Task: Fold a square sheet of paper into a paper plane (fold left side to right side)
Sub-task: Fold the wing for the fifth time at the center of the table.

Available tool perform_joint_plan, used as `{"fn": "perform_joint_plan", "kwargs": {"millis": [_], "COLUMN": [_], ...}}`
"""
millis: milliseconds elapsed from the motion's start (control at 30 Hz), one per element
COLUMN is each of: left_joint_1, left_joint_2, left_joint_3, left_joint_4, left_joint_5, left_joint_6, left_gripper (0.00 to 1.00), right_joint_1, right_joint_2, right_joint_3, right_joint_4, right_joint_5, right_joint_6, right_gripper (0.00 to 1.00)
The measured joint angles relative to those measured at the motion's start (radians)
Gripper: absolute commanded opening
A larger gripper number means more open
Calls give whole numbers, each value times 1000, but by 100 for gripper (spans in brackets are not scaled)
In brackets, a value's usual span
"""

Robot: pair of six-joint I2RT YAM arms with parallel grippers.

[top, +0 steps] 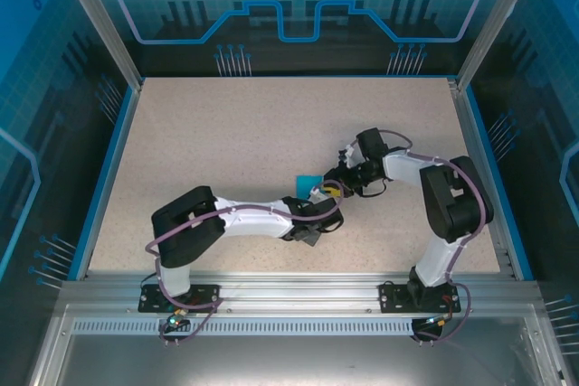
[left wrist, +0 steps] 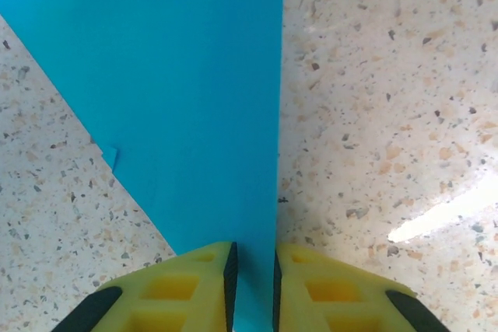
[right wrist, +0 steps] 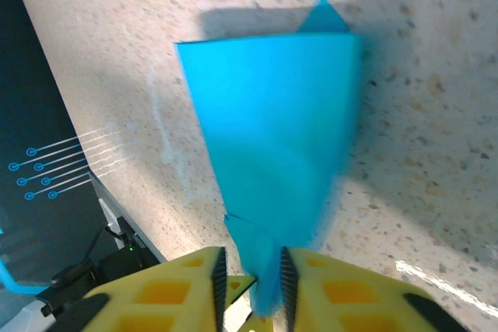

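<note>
The square sheet of paper [top: 308,181] is bright cyan and folded into a tapering shape near the middle of the table, where both arms meet. In the left wrist view the paper [left wrist: 179,75] has a straight right edge and a slanted left edge. Its narrow end runs under and between my left gripper [left wrist: 254,258], whose jaws stand a narrow gap apart. In the right wrist view the paper [right wrist: 272,114] casts a shadow on the table. Its blurred tip hangs in the gap of my open right gripper [right wrist: 250,262]. A yellow left fingertip [right wrist: 243,285] shows just below.
The speckled beige table [top: 226,133] has a blue rim and opaque dark blue walls on three sides. An aluminium rail [top: 289,291] carries both arm bases at the near edge. A dark panel [right wrist: 47,192] borders the table in the right wrist view.
</note>
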Motion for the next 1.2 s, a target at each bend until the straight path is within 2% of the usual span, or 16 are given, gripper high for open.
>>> {"fn": "perform_joint_plan", "kwargs": {"millis": [200,500,867,1200], "left_joint_1": [58,199,280,333], "left_joint_2": [-106,-250,-234,-183], "left_joint_3": [-136,-321,-351,-350], "left_joint_4": [103,297,429,491], "left_joint_5": [66,265,484,596], "left_joint_6": [-9,-53,-76,-108], "left_gripper": [21,19,19,14], "right_joint_1": [-43,-83,-29,58], "right_joint_2": [-111,-182,-184,-167], "right_joint_3": [-3,-70,-155,-172], "right_joint_4": [-17,-29,20,111], "right_joint_5": [35,74,82,108], "right_joint_6": [-31,-79,-82,-51], "right_gripper": [40,49,51,51]}}
